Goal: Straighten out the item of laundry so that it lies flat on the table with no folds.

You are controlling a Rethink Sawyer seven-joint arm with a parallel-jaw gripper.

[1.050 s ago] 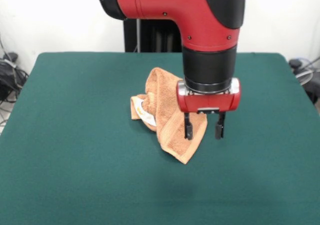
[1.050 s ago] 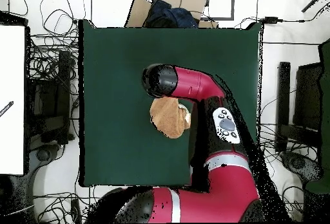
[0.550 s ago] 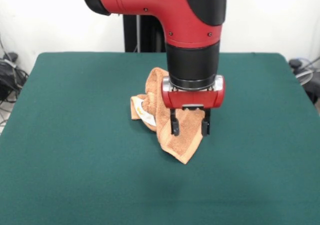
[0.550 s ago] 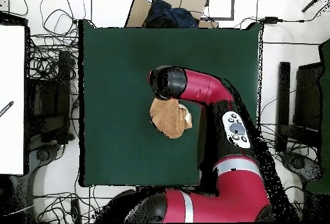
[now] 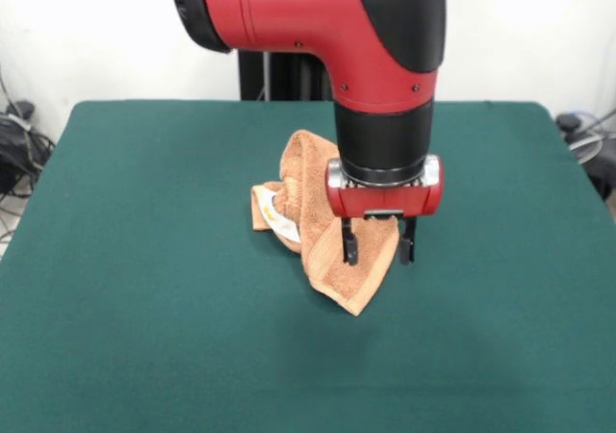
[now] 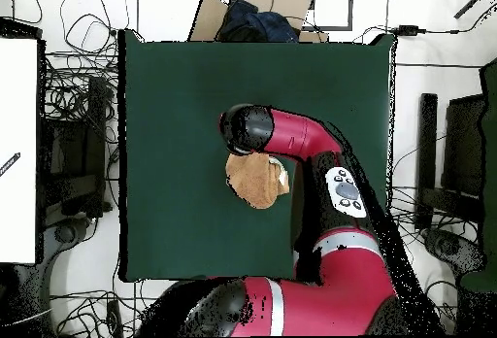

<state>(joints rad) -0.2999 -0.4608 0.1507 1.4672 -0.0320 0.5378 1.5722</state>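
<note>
The claw [image 5: 376, 252] hangs spread and empty over the bunched orange towel [image 5: 322, 223], which sits folded near the middle of the green counter [image 5: 144, 289], its free corner just below the claw. A good grasp likely pinches a single outer layer there, then draws outward.

Robotics lab: cable tangles [image 6: 73, 111] around green-clothed table [image 6: 175, 91].
</note>
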